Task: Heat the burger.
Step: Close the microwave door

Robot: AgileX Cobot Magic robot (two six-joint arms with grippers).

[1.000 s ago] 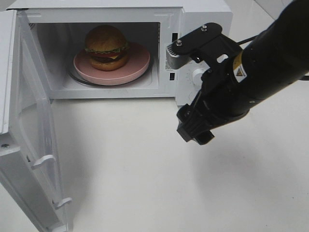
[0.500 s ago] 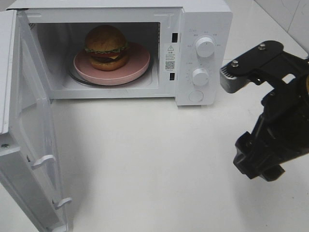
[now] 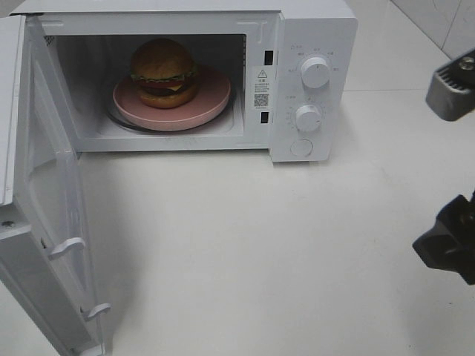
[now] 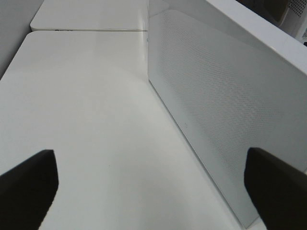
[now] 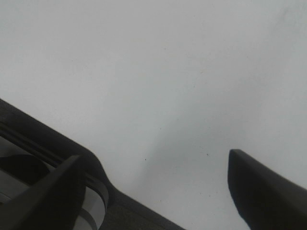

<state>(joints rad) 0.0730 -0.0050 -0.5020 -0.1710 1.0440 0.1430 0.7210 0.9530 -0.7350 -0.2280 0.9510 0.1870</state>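
Observation:
The burger [image 3: 163, 72] rests on a pink plate [image 3: 214, 94] inside the white microwave [image 3: 315, 26], whose door [image 3: 44, 185] stands swung wide open on the left. My right gripper [image 5: 152, 160] is open with nothing between its fingers, hovering over bare white table. Only its dark body [image 3: 449, 248] shows at the far right edge of the high view, well away from the microwave. My left gripper [image 4: 148, 158] is open and empty too. It faces the outer, perforated side of the door [image 4: 220, 110] and does not appear in the high view.
Two knobs [image 3: 315, 73] [image 3: 307, 118] and a round button [image 3: 300, 147] sit on the microwave's control panel. White tabletop [image 3: 245, 245] stretches in front of the oven. A dark band [image 5: 53, 143] crosses one corner of the right wrist view.
My right arm has pulled away from in front of the control panel to the right edge of the high view. Burger, plate and door have not moved.

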